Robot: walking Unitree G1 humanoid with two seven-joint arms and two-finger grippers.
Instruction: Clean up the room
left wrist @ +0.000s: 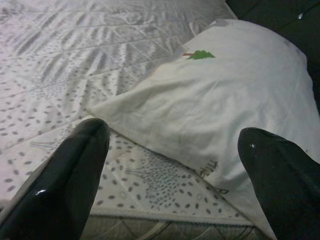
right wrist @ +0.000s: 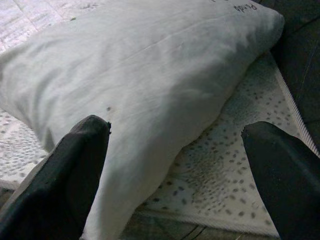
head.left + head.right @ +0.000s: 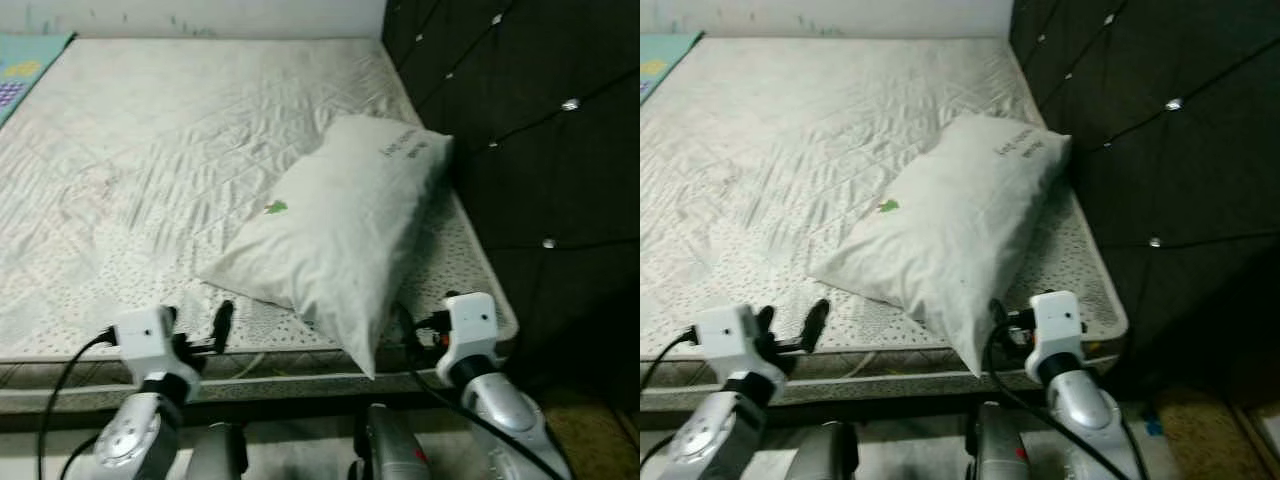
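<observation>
So there's a white pillow (image 3: 335, 232) lying at an angle on the bare quilted mattress (image 3: 150, 180), its far end up near the dark tufted headboard (image 3: 530, 130) and its near corner poking over the mattress edge. The left gripper (image 1: 172, 165) hovers just off the pillow's near-left side, fingers spread wide, holding nothing. The right gripper (image 2: 175, 170) is at the pillow's near corner, also wide open and empty.
</observation>
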